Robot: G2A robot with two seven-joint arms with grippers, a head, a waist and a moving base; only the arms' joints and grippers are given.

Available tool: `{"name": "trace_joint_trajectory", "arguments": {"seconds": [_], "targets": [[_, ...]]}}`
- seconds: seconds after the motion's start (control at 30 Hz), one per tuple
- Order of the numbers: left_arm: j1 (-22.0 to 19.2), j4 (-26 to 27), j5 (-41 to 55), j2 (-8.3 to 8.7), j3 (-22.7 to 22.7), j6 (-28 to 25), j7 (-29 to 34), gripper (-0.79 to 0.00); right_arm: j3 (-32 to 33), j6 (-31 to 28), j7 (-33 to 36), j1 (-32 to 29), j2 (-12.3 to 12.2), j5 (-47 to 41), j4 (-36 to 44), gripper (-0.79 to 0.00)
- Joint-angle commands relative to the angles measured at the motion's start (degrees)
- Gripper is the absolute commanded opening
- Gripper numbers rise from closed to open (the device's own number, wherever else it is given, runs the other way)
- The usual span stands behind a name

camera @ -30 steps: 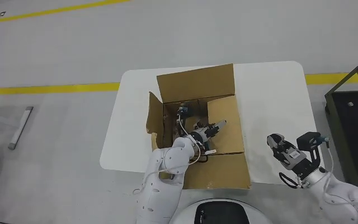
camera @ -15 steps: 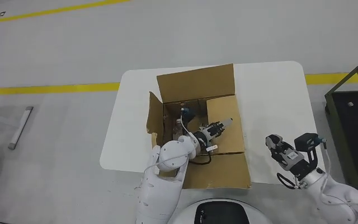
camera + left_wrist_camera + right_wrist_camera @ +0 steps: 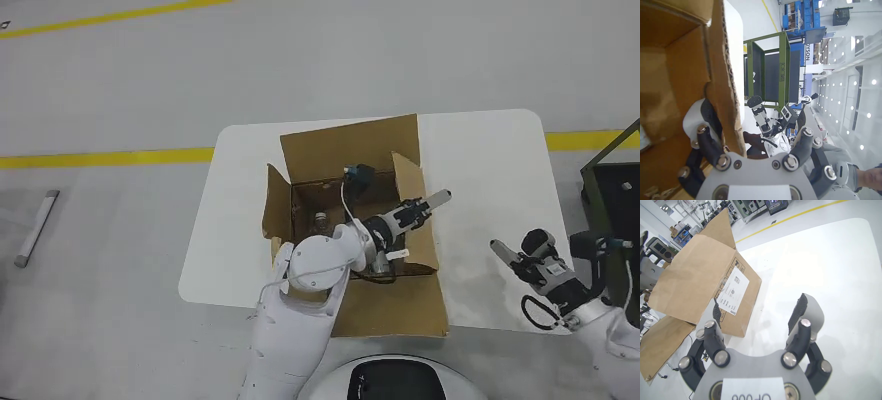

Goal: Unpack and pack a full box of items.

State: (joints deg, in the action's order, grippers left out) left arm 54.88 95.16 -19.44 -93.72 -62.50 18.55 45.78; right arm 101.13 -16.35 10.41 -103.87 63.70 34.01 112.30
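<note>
**Left gripper around the right flap of the box**

The box stands open in the middle of the table. The left gripper is at the right flap, which stands tilted up between its fingers. The jaws are wide: one finger touches the inner side of the flap, the other is apart on the outer side. The right gripper hovers over the table at the near right, well apart from the box, with jaws wide and nothing between them
</note>
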Motion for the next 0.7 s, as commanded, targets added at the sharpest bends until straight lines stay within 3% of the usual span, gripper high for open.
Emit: {"name": "trace_joint_trajectory", "arguments": {"seconds": [0.0, 0.4, 0.67], "targets": [[-0.82, -0.68, 0.52, -0.18, 1.56, -0.41, -0.36, 0.0, 1.33, 0.11, -0.05, -0.46, 0.0, -1.22, -0.15, 0.0], [-6.51, -8.86, -2.82, -1.39, 11.83, -4.38, -2.34, 0.0, 7.72, 3.39, -0.46, -4.67, 0.41, -6.19, -1.0, 0.0], [-7.94, -11.79, -5.19, -1.59, 13.97, -4.65, -2.7, 0.0, 8.14, 2.43, -0.12, -5.23, 0.64, -6.94, -0.77, 0.0]]}}
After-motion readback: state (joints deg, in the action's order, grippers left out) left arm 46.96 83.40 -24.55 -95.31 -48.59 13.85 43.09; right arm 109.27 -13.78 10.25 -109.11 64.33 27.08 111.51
